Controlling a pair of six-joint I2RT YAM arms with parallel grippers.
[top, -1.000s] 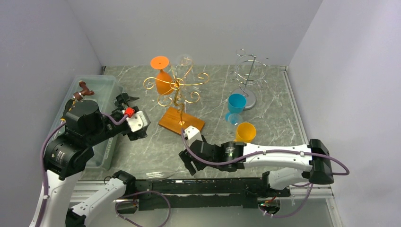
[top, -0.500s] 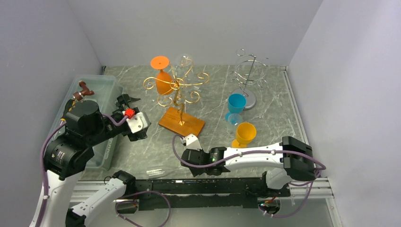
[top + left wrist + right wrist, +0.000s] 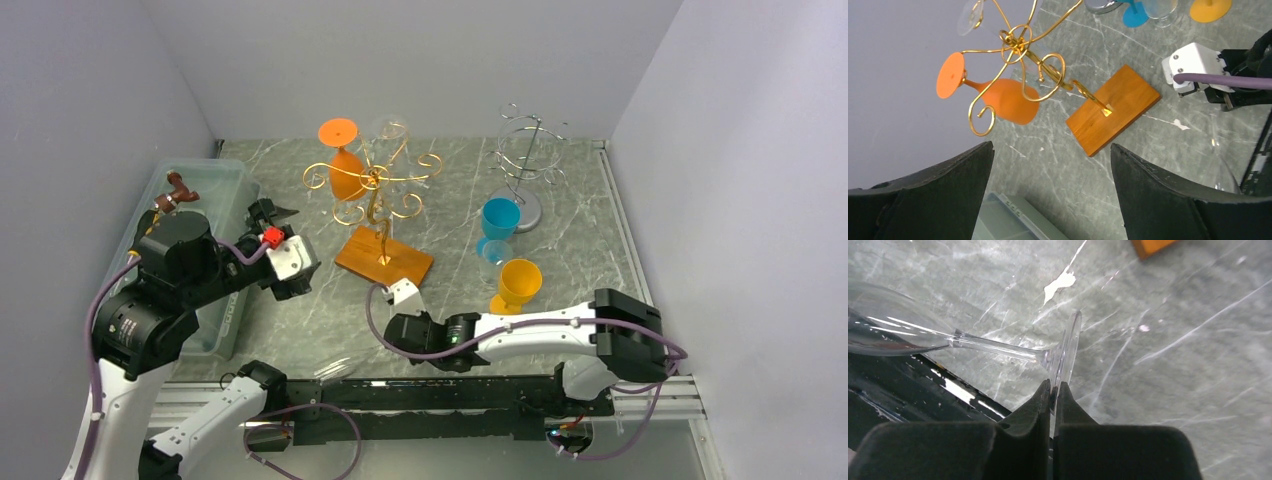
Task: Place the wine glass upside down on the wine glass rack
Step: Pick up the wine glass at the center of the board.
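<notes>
Your right gripper (image 3: 1054,390) is pinched tight on the foot of the clear wine glass (image 3: 998,347). Your left gripper (image 3: 1050,147) stands wide apart, empty, facing the rack (image 3: 1113,107).

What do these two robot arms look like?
Both are white tubes linked by chunky black round joints, each trailed by a looping purple cable. The left arm has a small red fitting beside its white wrist box; the right arm has a white box too. The fingers are black, matte wedges.

My arms (image 3: 165,270) are black and white with purple cables (image 3: 1228,80); left pincer (image 3: 1049,146) and right pincer (image 3: 1054,385), matte black.
</notes>
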